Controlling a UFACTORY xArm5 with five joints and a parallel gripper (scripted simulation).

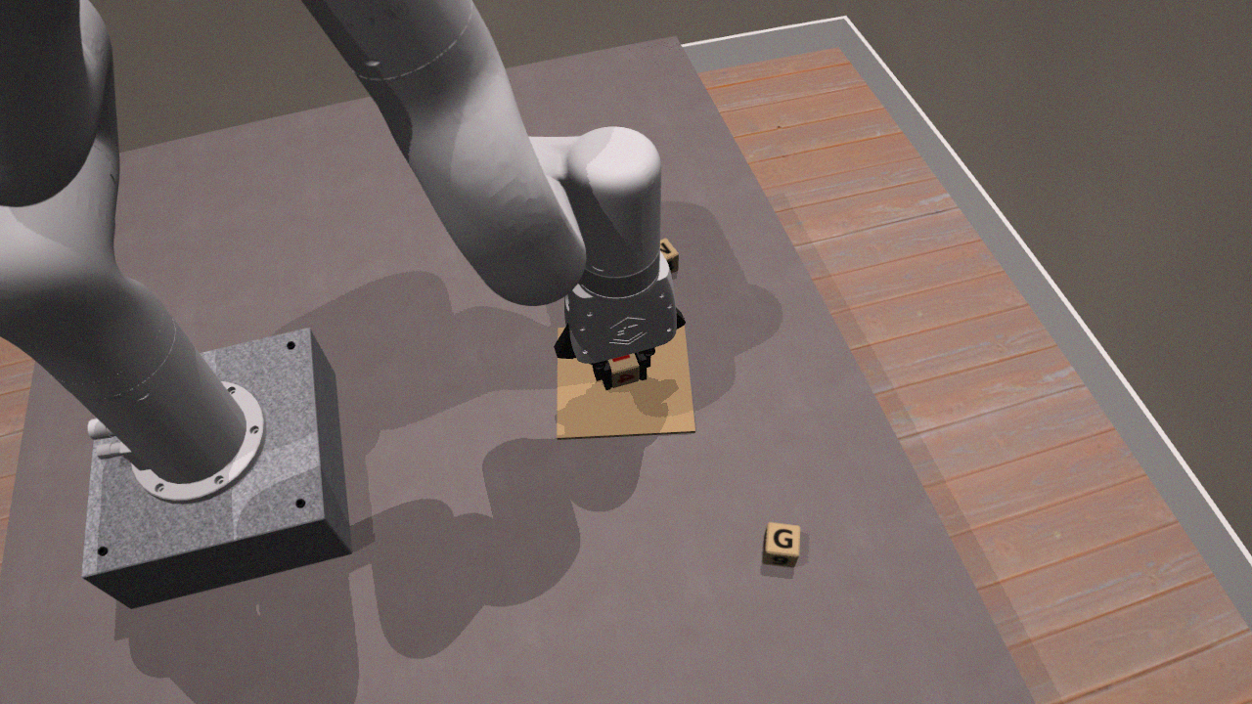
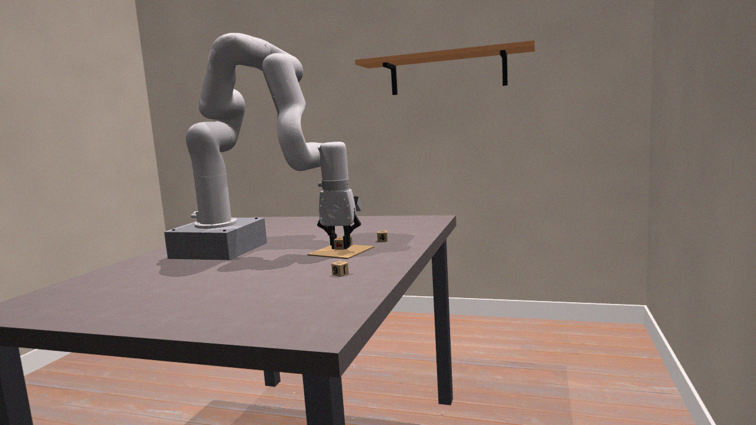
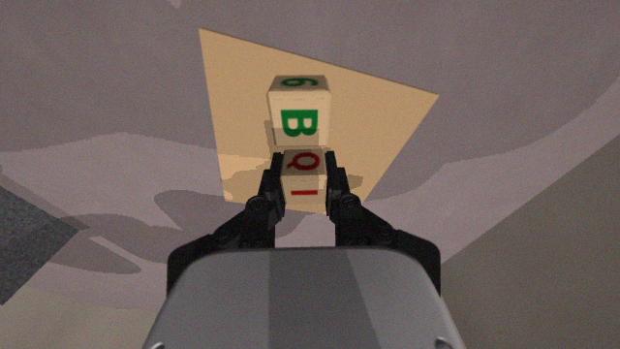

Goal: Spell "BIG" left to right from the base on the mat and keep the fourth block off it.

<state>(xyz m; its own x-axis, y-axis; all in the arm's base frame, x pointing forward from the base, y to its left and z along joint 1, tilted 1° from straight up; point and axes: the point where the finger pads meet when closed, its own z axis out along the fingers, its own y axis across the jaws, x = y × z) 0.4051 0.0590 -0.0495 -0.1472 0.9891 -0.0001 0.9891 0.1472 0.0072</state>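
Observation:
My gripper (image 1: 624, 376) (image 2: 339, 244) (image 3: 304, 166) is shut on the I block (image 1: 625, 371) (image 2: 338, 243) (image 3: 303, 189), which has a red I on top and a red Q on one side. The block is low at the mat (image 1: 612, 421) (image 2: 323, 253) (image 3: 375, 107); I cannot tell whether it touches it. The B block (image 3: 299, 121), green B up, sits on the mat just beyond the I block in the wrist view, its letter turned the same way. The gripper mostly hides it in the top and exterior views. The G block (image 1: 782, 543) (image 2: 339, 268) lies off the mat, G up.
A fourth block (image 1: 669, 253) (image 2: 382, 236) stands off the mat on the far side, partly behind the gripper in the top view. It shows a 4 in the exterior view. The robot's grey base block (image 1: 289, 419) (image 2: 211, 240) stands on the table (image 1: 542, 638) (image 2: 201, 306).

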